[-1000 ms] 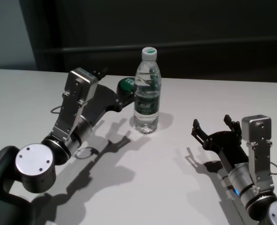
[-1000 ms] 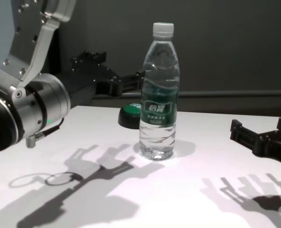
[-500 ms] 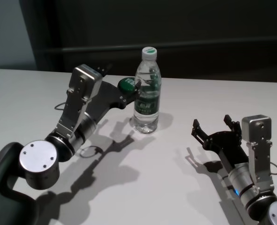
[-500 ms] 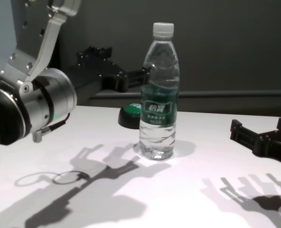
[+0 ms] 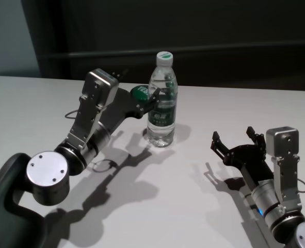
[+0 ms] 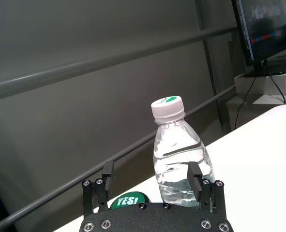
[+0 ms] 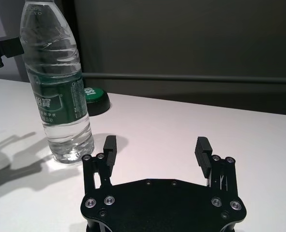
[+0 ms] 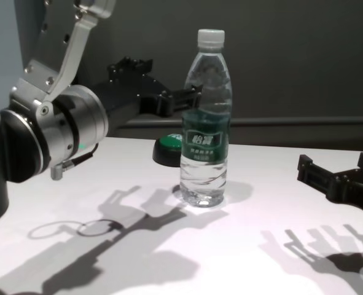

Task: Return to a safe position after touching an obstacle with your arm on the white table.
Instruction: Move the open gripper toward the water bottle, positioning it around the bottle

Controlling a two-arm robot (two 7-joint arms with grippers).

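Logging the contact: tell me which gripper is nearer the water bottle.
Left. The left gripper is raised right at the water bottle, fingers open beside its upper body. The right gripper sits open, well off to the bottle's right.

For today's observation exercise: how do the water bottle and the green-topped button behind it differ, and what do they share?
The water bottle is tall, clear and upright, with a white cap; the button is a low, opaque black dome with a green top. The left gripper is right beside the bottle's upper part and well above the button. Both stand on the white table.
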